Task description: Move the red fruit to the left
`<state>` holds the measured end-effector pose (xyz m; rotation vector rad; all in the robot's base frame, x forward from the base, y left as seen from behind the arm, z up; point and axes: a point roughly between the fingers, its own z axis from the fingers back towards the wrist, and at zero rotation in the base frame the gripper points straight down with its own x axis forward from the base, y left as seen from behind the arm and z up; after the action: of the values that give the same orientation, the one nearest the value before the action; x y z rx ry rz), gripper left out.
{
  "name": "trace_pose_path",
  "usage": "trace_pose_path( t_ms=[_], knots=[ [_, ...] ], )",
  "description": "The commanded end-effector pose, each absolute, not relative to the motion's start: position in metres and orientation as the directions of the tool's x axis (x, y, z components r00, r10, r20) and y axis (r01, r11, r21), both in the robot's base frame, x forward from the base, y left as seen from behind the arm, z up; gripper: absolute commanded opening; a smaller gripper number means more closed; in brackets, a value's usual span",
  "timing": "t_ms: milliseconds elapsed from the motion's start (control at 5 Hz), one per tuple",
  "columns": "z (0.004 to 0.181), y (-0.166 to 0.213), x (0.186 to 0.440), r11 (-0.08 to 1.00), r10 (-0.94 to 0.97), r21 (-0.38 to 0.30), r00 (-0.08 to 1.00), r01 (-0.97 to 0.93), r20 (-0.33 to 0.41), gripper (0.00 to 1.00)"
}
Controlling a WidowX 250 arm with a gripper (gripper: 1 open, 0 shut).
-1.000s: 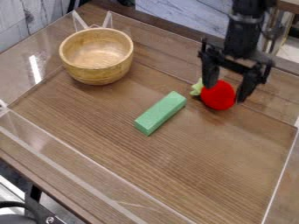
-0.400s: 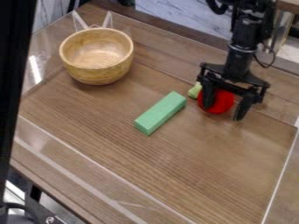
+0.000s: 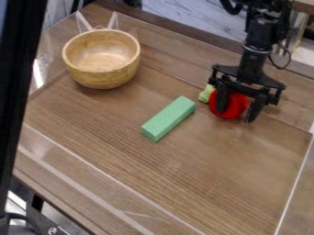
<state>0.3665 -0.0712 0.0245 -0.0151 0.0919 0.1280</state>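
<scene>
camera: jaws astride red fruit (image 3: 226, 103)

One fixed view — I look down at an angle from high beyond the table's (image 3: 185, 174) near edge; mid-range, the arm enters at upper right, dark post blocking left edge.

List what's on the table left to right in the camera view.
wooden bowl → green block → red fruit, with the gripper down around it.
</scene>
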Motion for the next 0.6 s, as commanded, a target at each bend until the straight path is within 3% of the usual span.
trace_pose_path(
  t_ms=[0, 200, 400],
  knots=[
    [0.028, -0.067, 0.375, 0.983, 0.180, -0.029, 0.983, -0.181, -0.039, 0.00],
    [0.030, -0.063, 0.371, 0.971, 0.236, -0.038, 0.972, -0.236, -0.026, 1.00],
    [0.026, -0.048, 0.372, 0.967, 0.252, -0.043, 0.968, -0.252, -0.009, 1.00]
  ],
)
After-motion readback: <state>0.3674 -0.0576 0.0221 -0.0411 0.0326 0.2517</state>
